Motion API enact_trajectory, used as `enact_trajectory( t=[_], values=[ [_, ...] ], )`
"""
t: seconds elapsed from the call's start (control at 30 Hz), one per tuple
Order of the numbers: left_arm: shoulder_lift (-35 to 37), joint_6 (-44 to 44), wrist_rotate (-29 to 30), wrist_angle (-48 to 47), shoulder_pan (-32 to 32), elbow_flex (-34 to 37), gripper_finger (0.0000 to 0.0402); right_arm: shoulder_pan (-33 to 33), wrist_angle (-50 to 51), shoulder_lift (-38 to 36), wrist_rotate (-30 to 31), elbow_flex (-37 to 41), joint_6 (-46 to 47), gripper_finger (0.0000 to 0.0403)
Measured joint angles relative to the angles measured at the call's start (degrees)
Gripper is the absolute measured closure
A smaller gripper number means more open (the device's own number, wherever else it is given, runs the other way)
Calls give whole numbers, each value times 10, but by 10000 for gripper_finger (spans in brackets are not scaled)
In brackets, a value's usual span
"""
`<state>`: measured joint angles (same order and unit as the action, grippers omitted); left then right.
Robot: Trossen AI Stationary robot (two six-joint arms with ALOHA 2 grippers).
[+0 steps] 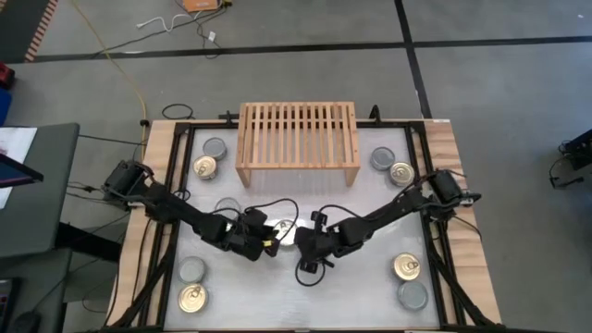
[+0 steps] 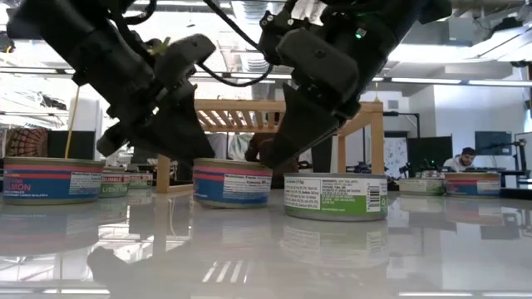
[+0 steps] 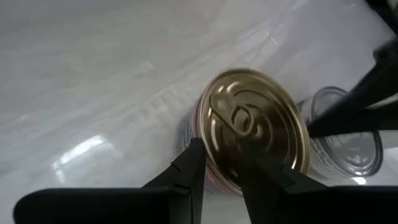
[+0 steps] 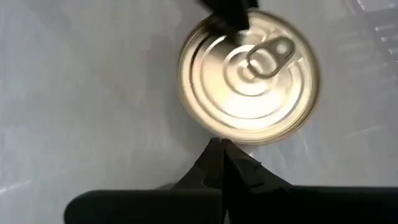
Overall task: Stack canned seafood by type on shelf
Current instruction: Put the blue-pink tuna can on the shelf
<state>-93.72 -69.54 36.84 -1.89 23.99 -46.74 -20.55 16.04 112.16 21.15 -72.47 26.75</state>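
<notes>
While both arms converge mid-worktop over gold-top can: left gripper jaws slightly parted at its rim, no grip seen; right gripper jaws closed just beside it. Shelf behind, top bare.
</notes>
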Motion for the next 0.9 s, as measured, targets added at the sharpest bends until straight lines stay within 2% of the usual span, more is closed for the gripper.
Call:
enact_trajectory(
  t=[0.13,0.3,0.6,0.73,0.9],
  values=[
    [24,18,35,-10,-4,0,320,-8,-6,-4,-2,2,-3,382],
    [33,29,39,-28,-12,-1,320,-2,-9,-3,-2,2,-13,382],
    [26,6,36,-106,-36,-1,320,-1,-19,-3,-2,3,-13,381],
    [21,25,30,-102,-52,-1,320,0,-25,-3,-2,3,-13,381],
    [9,53,-5,-74,-60,-2,320,5,-26,-3,-2,5,1,381]
  ],
)
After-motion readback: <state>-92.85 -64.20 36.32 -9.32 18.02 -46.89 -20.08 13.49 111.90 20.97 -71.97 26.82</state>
